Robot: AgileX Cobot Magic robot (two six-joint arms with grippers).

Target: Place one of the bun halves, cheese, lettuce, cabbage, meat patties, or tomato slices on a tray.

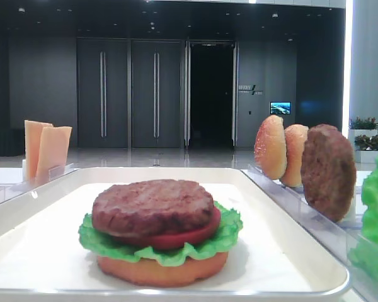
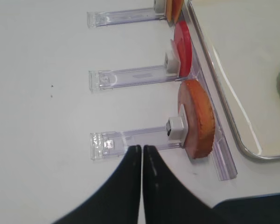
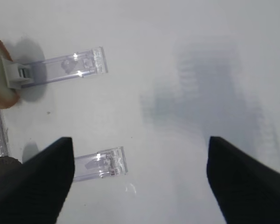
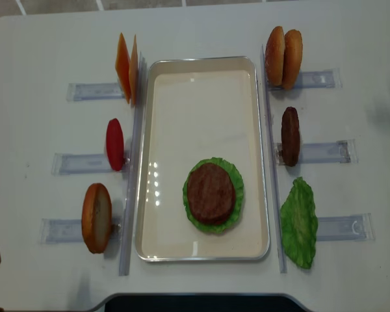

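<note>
I start with the tray (image 4: 201, 71), the biggest thing on the table: a white shallow pan lying between the two rows of clear plastic holders (image 4: 315, 152). It looks rigid and I judge it needs no handling. On its near half sits a stack: a flat bun base (image 1: 162, 268), lettuce (image 1: 227, 236), a tomato slice (image 1: 188, 236) and a meat patty (image 1: 152, 206) on top.

Next in size, the spare lettuce leaf (image 4: 299, 223) on the right, leaning at its holder. It looks thin and floppy, so I judge a pinch near its thick middle safer than at the frill.

The bun half (image 4: 96, 217) on the left stands on edge in its holder, just beside the tray rim. I judge it light, stiff and a little slick; I would take it across its thickness, one finger on each face.

The spare patty (image 4: 290, 135) and the red tomato slice (image 4: 114, 143) stand likewise; the same pinch across the flat faces should serve. The cheese (image 4: 123, 67), thinnest, probably flexes, so a gentle hold.

My left gripper (image 2: 142, 148) is clenched on nothing, tips over the holder rail beside that bun half. My right gripper (image 3: 140, 142) is released, jaws wide above bare table.
</note>
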